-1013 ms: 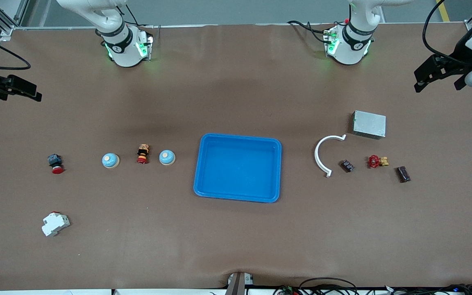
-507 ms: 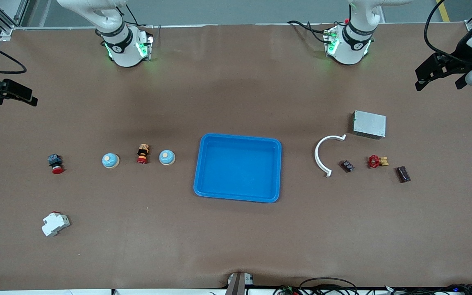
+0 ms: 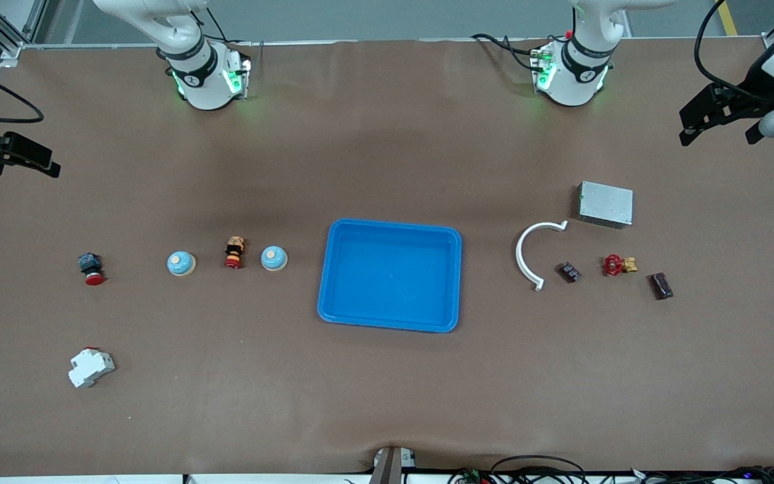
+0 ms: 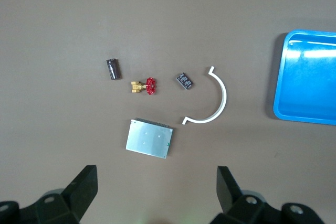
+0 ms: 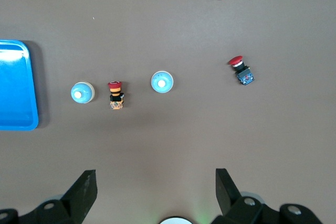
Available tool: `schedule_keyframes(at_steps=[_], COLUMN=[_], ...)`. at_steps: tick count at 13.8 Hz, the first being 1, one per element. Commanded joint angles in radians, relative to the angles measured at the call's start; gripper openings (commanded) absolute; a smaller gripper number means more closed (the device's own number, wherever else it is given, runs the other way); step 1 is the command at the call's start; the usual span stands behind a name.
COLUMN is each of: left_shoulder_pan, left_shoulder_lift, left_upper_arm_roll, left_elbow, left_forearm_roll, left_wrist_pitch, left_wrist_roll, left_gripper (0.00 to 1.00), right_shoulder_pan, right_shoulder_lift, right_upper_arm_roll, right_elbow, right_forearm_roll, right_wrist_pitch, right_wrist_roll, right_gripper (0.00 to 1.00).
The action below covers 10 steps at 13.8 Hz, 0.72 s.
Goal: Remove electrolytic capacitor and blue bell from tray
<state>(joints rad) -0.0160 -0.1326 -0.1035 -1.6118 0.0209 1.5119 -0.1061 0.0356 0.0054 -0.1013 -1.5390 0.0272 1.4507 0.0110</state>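
Both arms are raised high at their own ends of the table. Left gripper [image 3: 719, 121] has its fingers spread wide, holding nothing; right gripper [image 3: 14, 153] likewise.

Tray [image 3: 451, 282]: glossy blue plastic, rounded rectangle, mid-table, empty. Capacitor [image 3: 660, 286]: small dark cylinder lying on its side at the left arm's end, well apart from the left gripper, beside a red-handled brass valve [image 3: 619, 264]. Two bells [image 3: 273, 258], [image 3: 181, 263]: pale blue domes toward the right arm's end, well clear of the right gripper, with a red-capped push button [image 3: 234, 252] between them.
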Motion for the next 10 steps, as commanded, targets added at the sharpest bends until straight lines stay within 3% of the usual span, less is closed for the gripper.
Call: schedule_keyframes(at_steps=[1, 10], left_shoulder_pan=[0.004, 0.005], left_shoulder_lift=[-0.004, 0.034], left_upper_arm_roll=[-0.002, -0.002], left_elbow=[0.004, 0.063], left_forearm_roll=[-0.01, -0.012], left_wrist_pitch=[-0.019, -0.019], left_wrist_roll=[0.023, 0.016], left_gripper=[1.0, 1.0], right_shoulder_pan=[-0.002, 0.024], right_shoulder_lift=[0.012, 0.019], right_upper_arm_roll=[0.009, 0.009], right_elbow=[0.022, 0.025], right_forearm_roll=[-0.026, -0.053], right_wrist_pitch=[0.0, 0.008], right_wrist_roll=[-0.009, -0.008], right_gripper=[1.0, 1.0])
